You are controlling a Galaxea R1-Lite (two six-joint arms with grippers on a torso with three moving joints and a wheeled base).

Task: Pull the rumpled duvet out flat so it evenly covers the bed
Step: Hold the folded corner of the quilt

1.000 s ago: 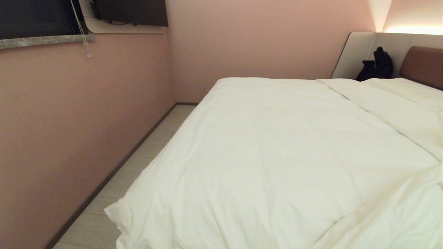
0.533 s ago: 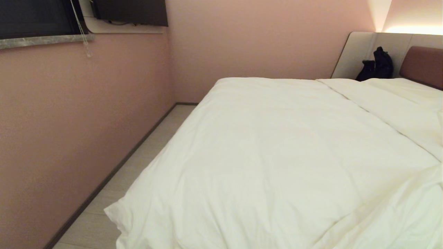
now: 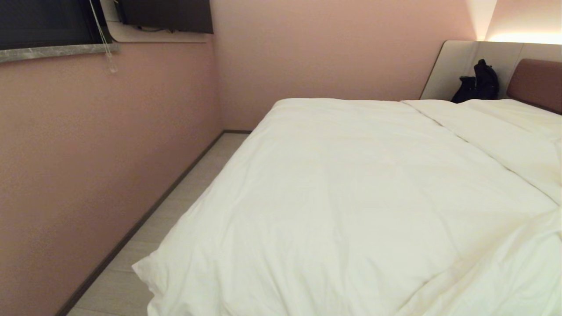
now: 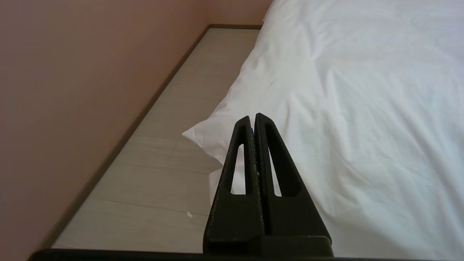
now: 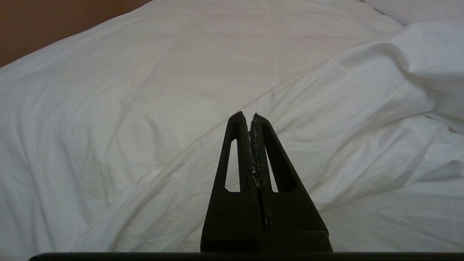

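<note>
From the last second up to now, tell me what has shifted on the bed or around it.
Nothing visibly changed in the head view. The duvet lies spread over the bed with the same creases and the same corner hanging toward the floor, and the dark bag sits by the headboard as before. Neither arm shows there; the left gripper and right gripper are shut and hold nothing.

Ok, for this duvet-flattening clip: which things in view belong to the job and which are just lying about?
Part of the job:
- duvet, corner hanging off near the floor
- bed, headboard showing
- left gripper, shut, empty, by that corner
- right gripper, shut, empty, above a fold

Just lying about:
- black bag by the headboard
- pillows
- blind cord
- dark window
</note>
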